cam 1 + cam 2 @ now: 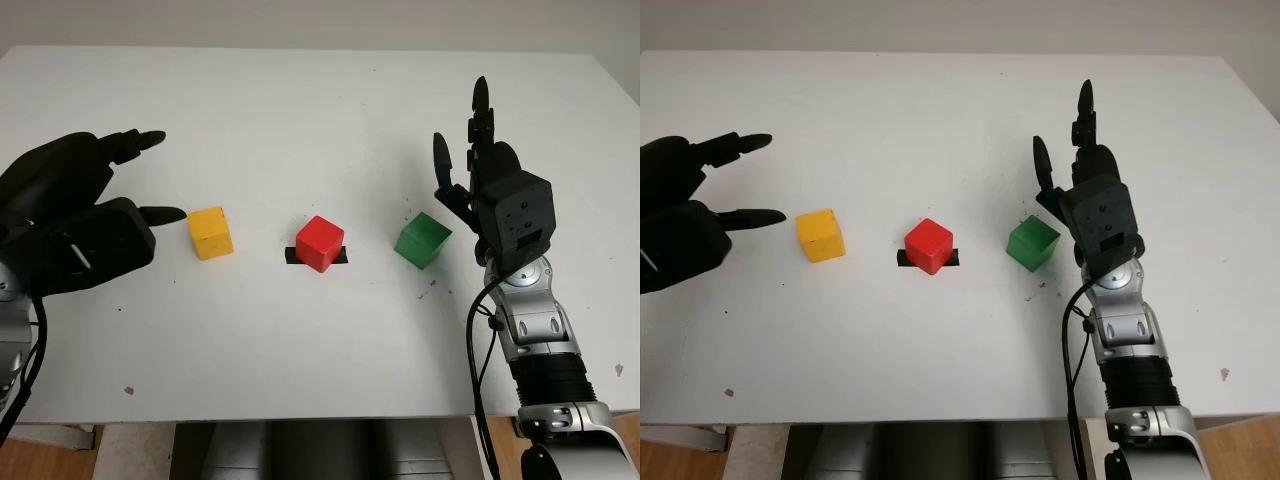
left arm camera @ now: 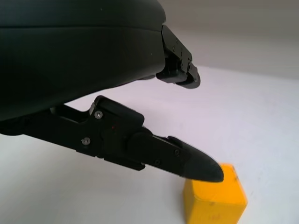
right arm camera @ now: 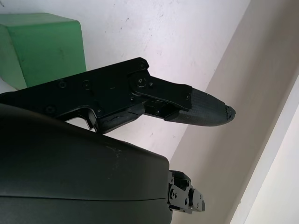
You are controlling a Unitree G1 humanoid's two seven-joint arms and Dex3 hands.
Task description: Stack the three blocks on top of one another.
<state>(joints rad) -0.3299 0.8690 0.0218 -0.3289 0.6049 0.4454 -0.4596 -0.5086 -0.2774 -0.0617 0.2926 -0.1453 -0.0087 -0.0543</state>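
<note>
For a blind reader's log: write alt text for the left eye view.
Three blocks sit apart in a row on a white table: yellow block, red block on a black mark, green block. The open left hand is beside the yellow, the open right hand beside the green.

Open gaps separate yellow block (image 1: 210,232), red block (image 1: 320,243) and green block (image 1: 422,240).

black tape (image 1: 291,257) mostly hidden under red block (image 1: 320,243)
</note>
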